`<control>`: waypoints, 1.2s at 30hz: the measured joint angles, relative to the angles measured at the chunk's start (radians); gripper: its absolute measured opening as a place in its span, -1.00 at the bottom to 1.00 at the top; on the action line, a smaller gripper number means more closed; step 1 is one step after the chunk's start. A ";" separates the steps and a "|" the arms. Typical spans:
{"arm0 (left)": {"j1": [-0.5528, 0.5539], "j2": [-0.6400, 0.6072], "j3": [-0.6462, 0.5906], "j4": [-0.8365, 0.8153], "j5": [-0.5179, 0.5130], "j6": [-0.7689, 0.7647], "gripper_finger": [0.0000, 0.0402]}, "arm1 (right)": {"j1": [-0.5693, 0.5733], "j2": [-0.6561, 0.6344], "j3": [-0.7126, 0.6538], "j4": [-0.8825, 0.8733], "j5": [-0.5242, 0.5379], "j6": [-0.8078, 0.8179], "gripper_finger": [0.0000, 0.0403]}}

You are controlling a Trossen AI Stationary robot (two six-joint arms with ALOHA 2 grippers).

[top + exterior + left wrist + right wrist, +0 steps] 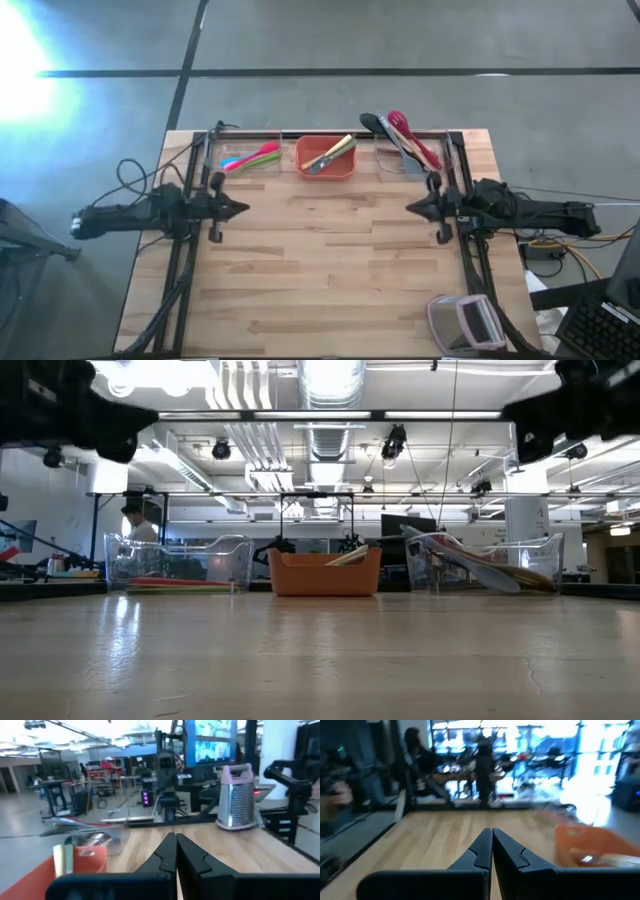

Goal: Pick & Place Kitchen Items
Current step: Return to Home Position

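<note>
My left gripper (pixel 238 209) and right gripper (pixel 413 208) hover mid-table, both pinched closed on nothing. Utensils (pixel 398 123) lie in the bins (pixel 325 172) at the back. Those in the right clear bin (pixel 545 565) overhang its rim, so a careless sweep might spill them.

Work surface: a pale butcher-block table (pixel 330 260), its planks running left to right.

Three bins stand flat on the table in one row along the far edge. The orange bin (pixel 328 176) sits at the middle of that row. The left clear bin (pixel 250 173) stands just beside the orange bin on its left, with a narrow gap between them. The right clear bin (pixel 388 170) stands just beside it on its right, also not touching.

A grater (pixel 465 322) with pink trim stands upright at the near right corner, well apart from the orange bin.

A dark frame (pixel 178 275) rests on the table, with one rail behind the orange bin and one down each side edge.
</note>
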 joint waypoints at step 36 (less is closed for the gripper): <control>0.001 -0.073 -0.087 -0.073 -0.022 0.012 -0.95 | -0.001 -0.131 -0.192 -0.029 0.037 0.069 -0.96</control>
